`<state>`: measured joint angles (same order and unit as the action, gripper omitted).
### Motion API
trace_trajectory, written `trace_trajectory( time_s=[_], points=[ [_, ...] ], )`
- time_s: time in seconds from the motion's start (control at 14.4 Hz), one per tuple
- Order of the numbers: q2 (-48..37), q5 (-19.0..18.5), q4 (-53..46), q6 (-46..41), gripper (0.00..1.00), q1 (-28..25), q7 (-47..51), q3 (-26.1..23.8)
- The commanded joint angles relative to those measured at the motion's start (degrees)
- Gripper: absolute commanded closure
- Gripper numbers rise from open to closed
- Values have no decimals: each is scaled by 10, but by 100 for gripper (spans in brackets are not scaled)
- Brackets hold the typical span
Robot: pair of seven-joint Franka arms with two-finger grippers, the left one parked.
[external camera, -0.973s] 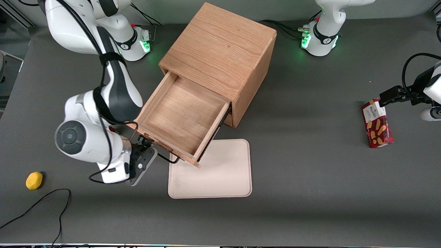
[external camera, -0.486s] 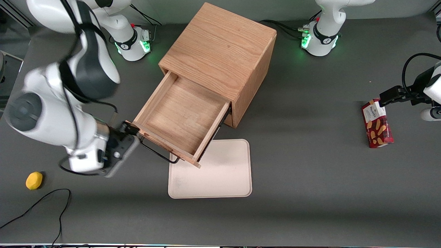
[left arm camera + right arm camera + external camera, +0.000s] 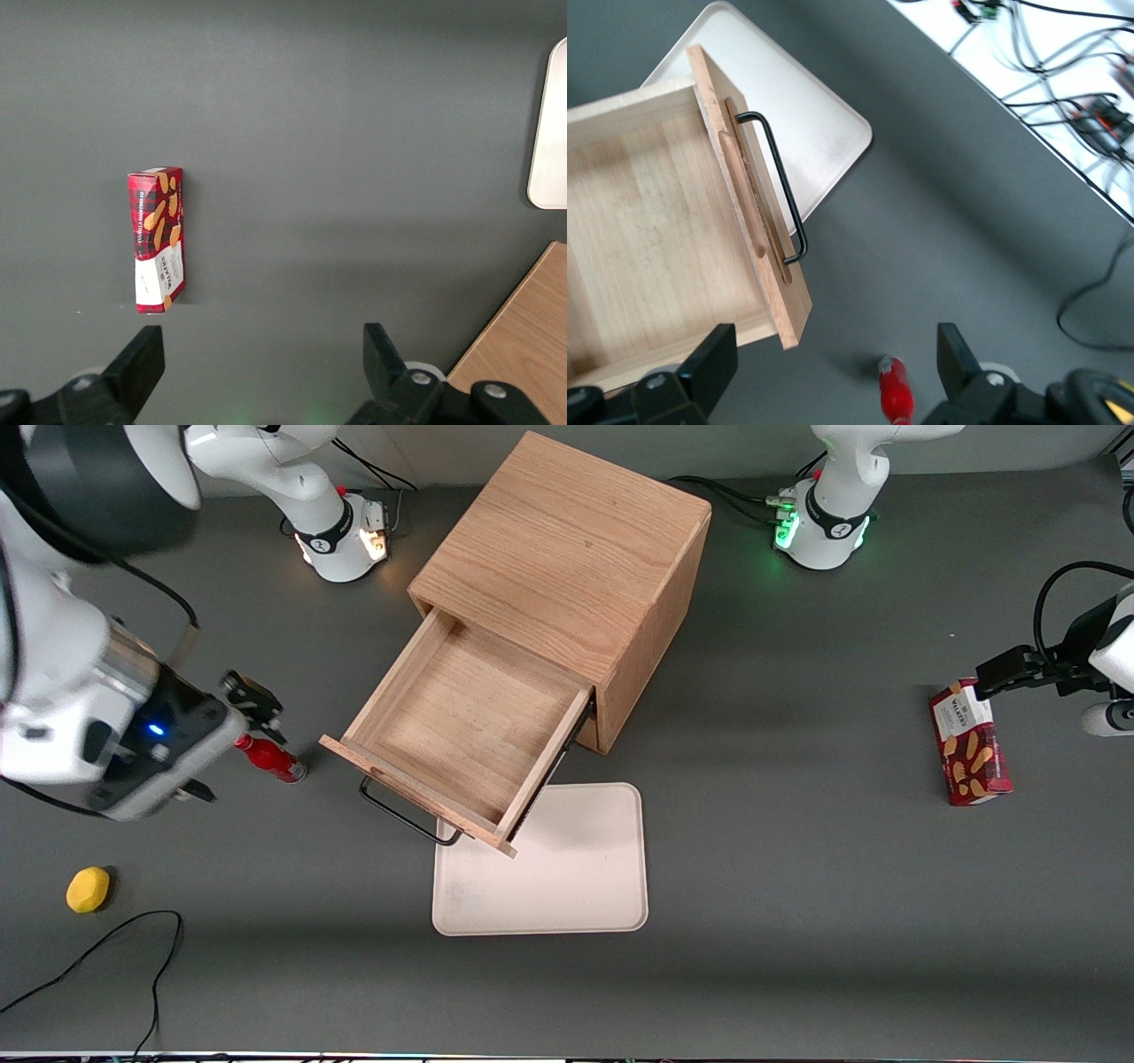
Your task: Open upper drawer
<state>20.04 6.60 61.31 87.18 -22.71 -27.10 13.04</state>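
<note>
Gripper (image 3: 830, 365): jaws spread wide apart, holding nothing; raised above the table toward the working arm's end, well clear of the cabinet. Fingers (image 3: 711, 359) black, seen in the right wrist view framing the drawer's front corner and a small bottle.

Red bottle (image 3: 268, 756): small, with a red cap, lying on the dark table (image 3: 797, 886) just under the gripper's tips in the front view, near the drawer front but apart from it.

Upper drawer (image 3: 461, 722): light oak, pulled far out of the cabinet, its shallow box showing only bare wood. Black bar handle (image 3: 406, 821) runs along the front panel, untouched.

Cabinet (image 3: 567, 558): cube-shaped, oak, set at an angle on the table.

Tray (image 3: 567, 868): pale beige, rounded corners, flat on the table, partly under the drawer's front corner.

Yellow object (image 3: 88, 889): small and rounded, nearer the front camera than the gripper.

Biscuit box (image 3: 970, 746): red, lying toward the parked arm's end.
</note>
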Motion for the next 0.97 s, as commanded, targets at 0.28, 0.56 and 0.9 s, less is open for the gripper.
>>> trace_trajectory(
  time_s=[0.28, 0.56, 0.9],
  points=[
    [-136, -26, 128, 2, 0, 21, 219, -1],
    [-207, -26, 198, 10, 0, 65, 235, -2],
    [-247, -24, 240, 5, 0, 153, 235, -30]
  ],
)
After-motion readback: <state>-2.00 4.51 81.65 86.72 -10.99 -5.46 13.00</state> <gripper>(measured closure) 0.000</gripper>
